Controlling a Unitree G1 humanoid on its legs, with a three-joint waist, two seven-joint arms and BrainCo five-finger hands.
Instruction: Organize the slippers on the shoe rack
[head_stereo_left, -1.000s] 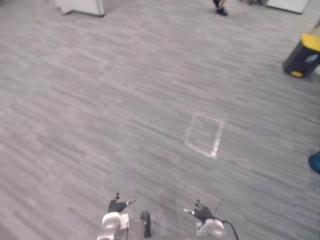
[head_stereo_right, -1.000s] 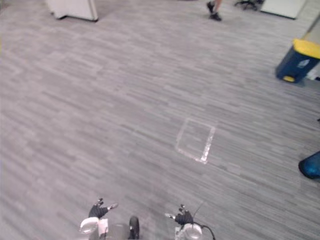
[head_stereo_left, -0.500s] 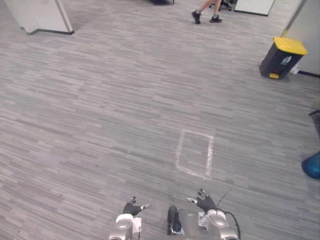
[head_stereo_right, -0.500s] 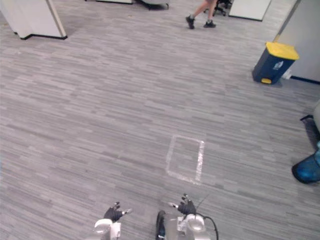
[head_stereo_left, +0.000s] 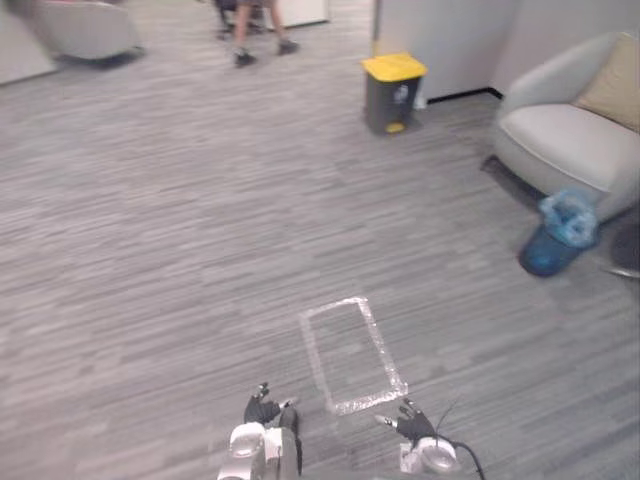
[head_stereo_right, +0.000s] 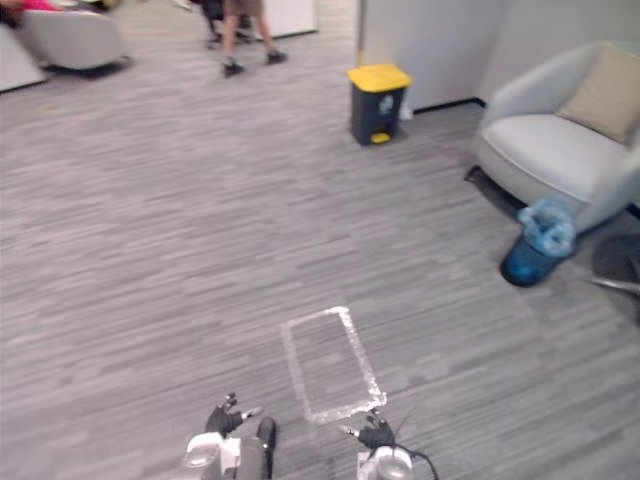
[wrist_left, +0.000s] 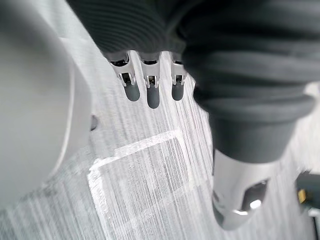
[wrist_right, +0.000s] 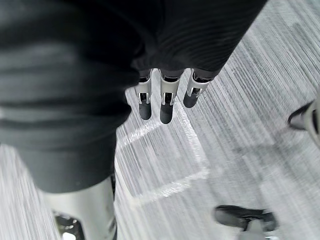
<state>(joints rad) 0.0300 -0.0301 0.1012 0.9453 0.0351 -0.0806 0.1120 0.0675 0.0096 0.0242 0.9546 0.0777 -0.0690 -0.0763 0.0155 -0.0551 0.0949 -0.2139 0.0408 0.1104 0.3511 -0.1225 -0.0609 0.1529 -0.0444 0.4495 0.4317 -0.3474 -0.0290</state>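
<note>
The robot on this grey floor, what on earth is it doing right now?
Nothing is being handled at the moment. The robot's left hand and right hand both hang low in front of it, open and holding nothing. A taped rectangle is marked on the floor just ahead of them. Further off stand a yellow-lidded bin, a grey armchair and a blue wastebasket.

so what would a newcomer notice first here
The yellow-lidded bin stands out far ahead, with a grey armchair to its right and a blue wastebasket on the floor before the chair. Nearer, a taped rectangle lies just ahead of the left hand and right hand, both open.
</note>
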